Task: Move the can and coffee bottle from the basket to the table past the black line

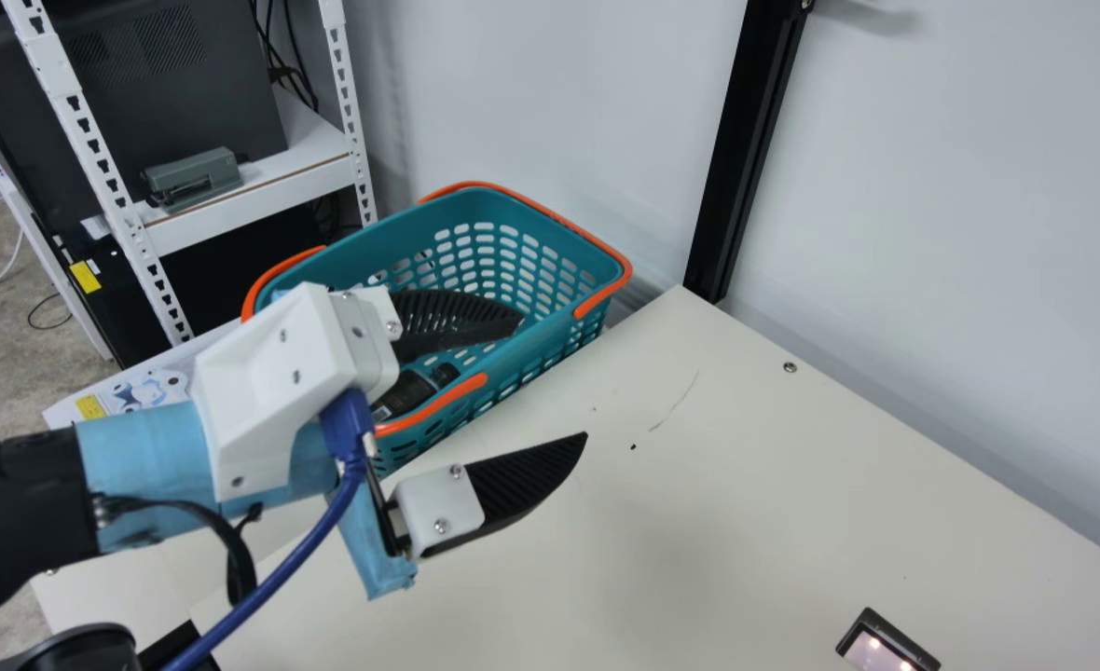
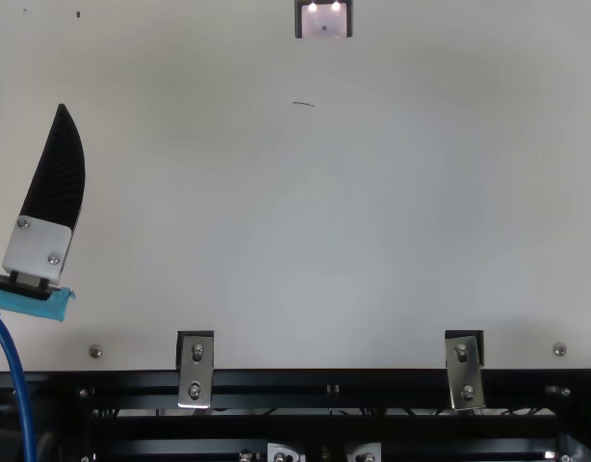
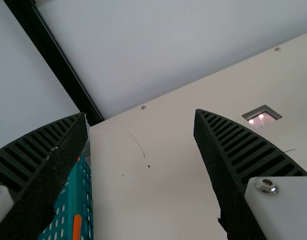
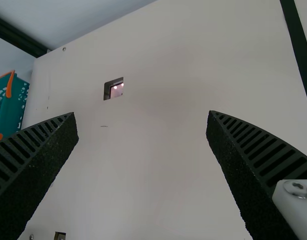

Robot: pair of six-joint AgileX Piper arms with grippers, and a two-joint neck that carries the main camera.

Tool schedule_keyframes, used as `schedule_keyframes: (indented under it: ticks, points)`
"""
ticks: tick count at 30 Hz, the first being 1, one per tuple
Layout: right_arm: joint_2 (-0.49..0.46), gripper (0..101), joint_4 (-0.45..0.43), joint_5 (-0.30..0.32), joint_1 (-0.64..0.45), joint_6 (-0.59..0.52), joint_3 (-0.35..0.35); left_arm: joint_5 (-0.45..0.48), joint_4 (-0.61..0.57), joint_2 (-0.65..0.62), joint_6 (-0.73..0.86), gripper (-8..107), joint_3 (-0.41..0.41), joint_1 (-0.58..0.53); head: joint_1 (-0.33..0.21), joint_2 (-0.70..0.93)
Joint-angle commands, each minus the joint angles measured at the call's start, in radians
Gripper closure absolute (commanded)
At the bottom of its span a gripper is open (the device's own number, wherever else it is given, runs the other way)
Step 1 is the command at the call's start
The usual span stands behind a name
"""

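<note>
- Left gripper [image 1: 555, 375]: fingers wide apart, nothing gripped; in my main view one finger overlaps the basket [image 1: 536, 345], the other shows against the cream table [image 1: 746, 485].
- Right gripper [image 4: 143, 114]: per its wrist view, fingers well spread, grip empty, table beyond them.
- Coffee bottle [image 1: 405, 392]: dark, lying tilted inside the basket, near the orange handle; I see it partly.
- Black line [image 4: 300, 50]: runs along the table, right wrist view.

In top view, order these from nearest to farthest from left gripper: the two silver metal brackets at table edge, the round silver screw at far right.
1. Left bracket, left of centre
2. Right bracket, right of centre
3. Round screw, farther right
</note>
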Motion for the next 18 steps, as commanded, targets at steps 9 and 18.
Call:
schedule_keyframes:
  ticks: [9, 18]
  points:
    - [0.000, 0, 0.000, 0.000, 0.000, 0.000, 0.000, 0.000, 0.000, 0.000, 0.000, 9, 0.000, 0.000, -0.031, 0.020]
    - [0.000, 0, 0.000, 0.000, 0.000, 0.000, 0.000, 0.000, 0.000, 0.000, 0.000, 9, 0.000, 0.000, -0.031, 0.020]
